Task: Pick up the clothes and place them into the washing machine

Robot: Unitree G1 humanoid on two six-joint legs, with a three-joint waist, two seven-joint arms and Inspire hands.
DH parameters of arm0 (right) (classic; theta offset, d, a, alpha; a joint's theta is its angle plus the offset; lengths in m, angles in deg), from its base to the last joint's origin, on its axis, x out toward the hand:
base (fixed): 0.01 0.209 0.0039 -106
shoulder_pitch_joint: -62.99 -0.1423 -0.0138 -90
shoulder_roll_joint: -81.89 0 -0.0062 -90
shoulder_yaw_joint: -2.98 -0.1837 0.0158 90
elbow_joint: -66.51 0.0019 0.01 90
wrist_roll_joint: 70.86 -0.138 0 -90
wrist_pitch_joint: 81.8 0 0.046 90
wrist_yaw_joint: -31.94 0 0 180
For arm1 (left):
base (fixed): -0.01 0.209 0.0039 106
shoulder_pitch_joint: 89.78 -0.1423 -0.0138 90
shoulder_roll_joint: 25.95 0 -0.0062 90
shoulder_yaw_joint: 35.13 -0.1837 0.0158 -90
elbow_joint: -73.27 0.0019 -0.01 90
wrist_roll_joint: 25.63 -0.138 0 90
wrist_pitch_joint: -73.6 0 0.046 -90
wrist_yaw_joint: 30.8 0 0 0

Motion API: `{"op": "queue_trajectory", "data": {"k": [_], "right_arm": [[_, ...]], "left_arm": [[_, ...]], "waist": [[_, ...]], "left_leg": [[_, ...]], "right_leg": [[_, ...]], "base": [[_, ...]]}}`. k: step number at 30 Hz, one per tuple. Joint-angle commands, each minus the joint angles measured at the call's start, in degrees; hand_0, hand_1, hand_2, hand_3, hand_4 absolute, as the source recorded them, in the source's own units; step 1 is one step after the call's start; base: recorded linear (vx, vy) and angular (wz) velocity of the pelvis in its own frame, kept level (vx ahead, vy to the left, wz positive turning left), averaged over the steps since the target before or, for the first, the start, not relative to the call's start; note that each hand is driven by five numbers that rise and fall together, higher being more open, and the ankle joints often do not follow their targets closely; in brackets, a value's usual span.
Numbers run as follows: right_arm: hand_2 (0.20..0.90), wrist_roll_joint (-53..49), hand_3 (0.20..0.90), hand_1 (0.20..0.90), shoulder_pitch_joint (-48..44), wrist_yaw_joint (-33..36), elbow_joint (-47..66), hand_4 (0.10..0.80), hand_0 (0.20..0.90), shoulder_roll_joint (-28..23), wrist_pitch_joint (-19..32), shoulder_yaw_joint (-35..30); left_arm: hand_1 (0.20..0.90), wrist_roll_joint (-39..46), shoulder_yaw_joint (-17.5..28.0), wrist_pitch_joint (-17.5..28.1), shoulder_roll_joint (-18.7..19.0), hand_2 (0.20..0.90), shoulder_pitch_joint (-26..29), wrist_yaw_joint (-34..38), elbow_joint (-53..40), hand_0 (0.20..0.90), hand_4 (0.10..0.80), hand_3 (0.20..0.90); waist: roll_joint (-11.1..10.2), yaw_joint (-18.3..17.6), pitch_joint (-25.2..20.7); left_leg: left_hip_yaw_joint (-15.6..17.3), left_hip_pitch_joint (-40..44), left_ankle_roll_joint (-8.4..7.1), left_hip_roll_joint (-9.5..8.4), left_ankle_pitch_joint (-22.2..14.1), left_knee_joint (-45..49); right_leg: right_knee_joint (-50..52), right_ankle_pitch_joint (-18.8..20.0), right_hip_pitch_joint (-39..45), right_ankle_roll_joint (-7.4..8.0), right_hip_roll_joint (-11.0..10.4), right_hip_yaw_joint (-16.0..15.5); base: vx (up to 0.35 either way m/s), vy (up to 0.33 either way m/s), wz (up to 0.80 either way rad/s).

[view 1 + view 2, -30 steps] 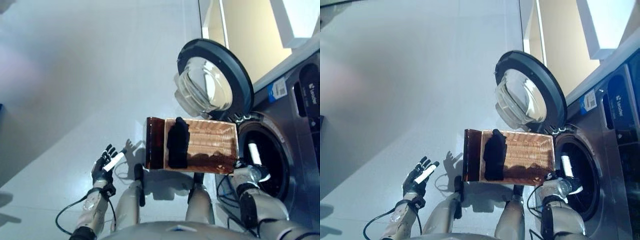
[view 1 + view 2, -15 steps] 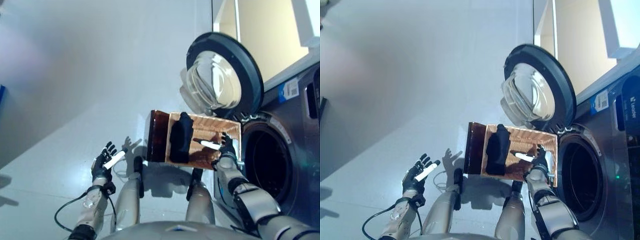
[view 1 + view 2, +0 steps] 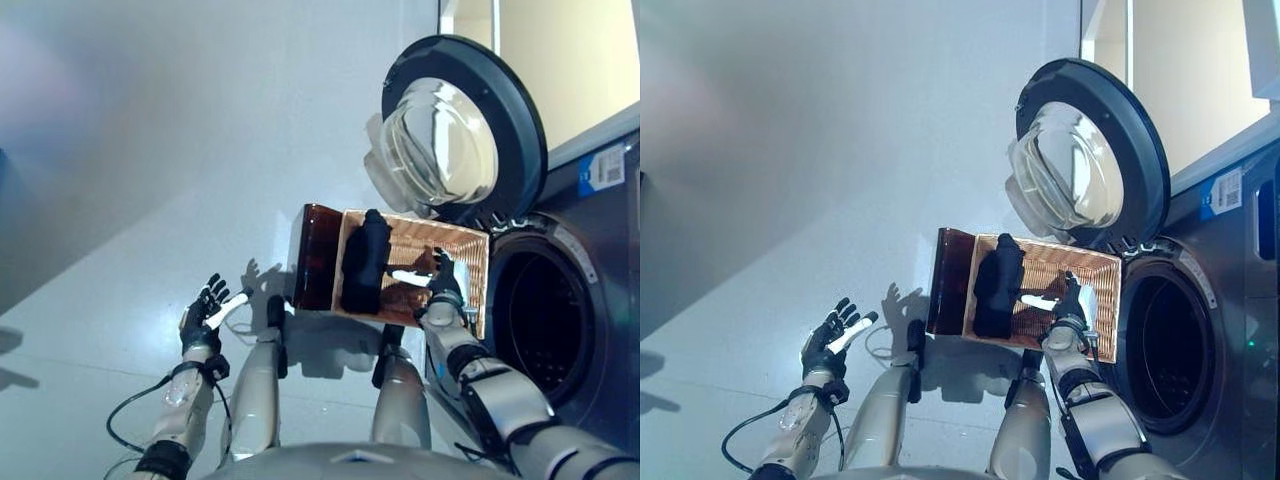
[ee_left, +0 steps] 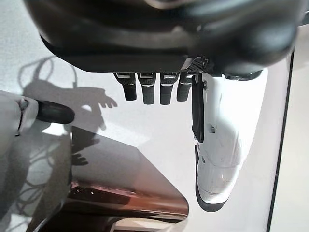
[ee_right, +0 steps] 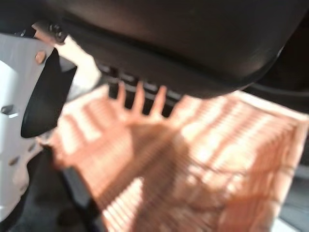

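Observation:
A shallow wicker basket rests on a dark brown box beside the washing machine. A black garment lies across the basket's left part; it also shows in the right eye view. My right hand is open over the basket's middle, just right of the garment, with its white-covered thumb pointing toward the cloth. The right wrist view shows the basket's weave under the hand. My left hand is open and empty over the floor at the lower left. The machine's drum opening is dark.
The machine's round door stands open above the basket. Pale floor spreads to the left. The box's glossy corner shows in the left wrist view.
My right hand has moved from the drum opening leftward over the basket toward the black garment. The camera has shifted. My left hand has stayed open at the lower left.

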Motion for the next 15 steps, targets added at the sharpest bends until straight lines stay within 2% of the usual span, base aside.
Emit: {"op": "queue_trajectory", "data": {"k": [1, 4, 15], "right_arm": [[0.900, 0.5, 0.900, 0.900, -1.7, 3.4, 0.3, 0.800, 0.900, 0.3, 0.9, 0.8], [0.900, 1.6, 0.900, 0.900, -3.5, 3.7, 0.3, 0.800, 0.900, 2.4, 0.7, 2.8], [0.900, 1.6, 0.900, 0.900, -5.7, 2.9, 1.2, 0.800, 0.900, 4.6, 1.1, 4.7]], "left_arm": [[0.900, -1.7, 2.0, 4.4, 2.3, 0.900, -0.8, 0.5, -5.9, 0.900, 0.800, 0.900], [0.900, -1.5, 1.4, 4.5, 2.8, 0.900, -0.9, 0.5, -7.2, 0.900, 0.800, 0.900], [0.900, -1.8, 1.1, 4.4, 3.6, 0.900, -1.2, 0.7, -6.9, 0.900, 0.800, 0.900]], "waist": [[0.4, 0.6, -2.5], [0.7, 1.5, -2.4], [0.9, 2.4, -1.3]], "left_leg": [[-0.7, -2.0, -3.12, 1.04, -1.3, 3.6], [-0.8, -2.5, -2.75, 0.51, -1.6, 4.0], [-0.6, -3.0, -2.36, 0.07, -1.7, 4.4]], "right_leg": [[-0.3, 4.0, -1.4, -1.16, -0.6, 1.4], [-0.3, 4.2, -1.3, -0.91, -1.2, 1.3], [0.1, 4.6, -1.9, -0.85, -1.7, 1.1]], "base": [[0.000, 0.000, 0.00], [-0.010, 0.027, 0.01], [-0.009, 0.011, 0.04]]}}
